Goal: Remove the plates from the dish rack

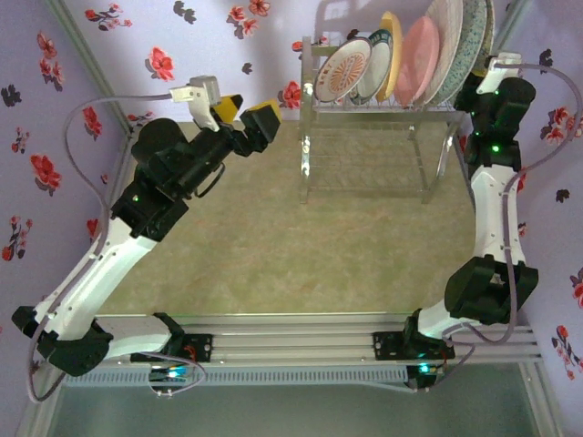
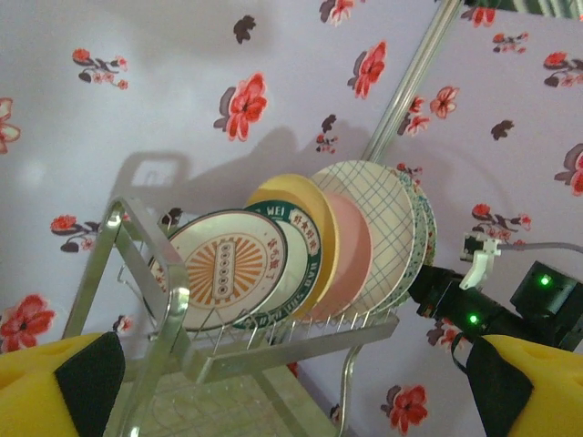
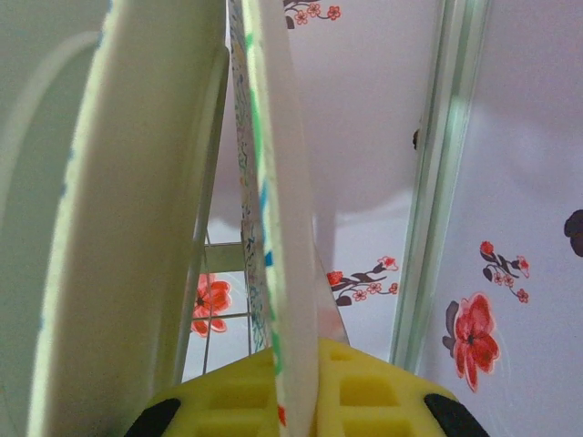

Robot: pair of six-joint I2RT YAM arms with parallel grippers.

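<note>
While the right arm (image 1: pixel 496 146) reaches up to the right end of the dish rack (image 1: pixel 364 106), I read the right jaws as pinching the rim of the patterned plate (image 3: pixel 273 228), the last in the row. On the right wrist camera that thin edge, flecked green and blue, runs down between the yellow pads (image 3: pixel 373 401), which press on it from both sides. The thicker white edge of its neighbour, the speckled plate (image 3: pixel 137 228), stands just to its left.

All seven plates (image 2: pixel 301 264) stand on edge in the rack's top tier, overlapping one another. Counting from the left end on my overhead feed, I see the orange-patterned plate (image 1: pixel 342 71), the teal-rimmed plate (image 1: pixel 375 64), the yellow plate (image 1: pixel 391 45) and the pink plate (image 1: pixel 417 59), then the checked one, the speckled one and one more patterned plate. The rack stands on its tall legs at the far right of the desk (image 1: pixel 273 255), close to the flowered wall (image 1: pixel 137 36).

The left arm (image 1: pixel 164 173) hangs above the far left of the desk, well apart from the rack. The left jaws are spread wide and hold nothing. Their yellow fingertips (image 2: pixel 46 382) sit at opposite bottom corners of the left wrist picture, with the rack and its row of plates framed between them.
</note>
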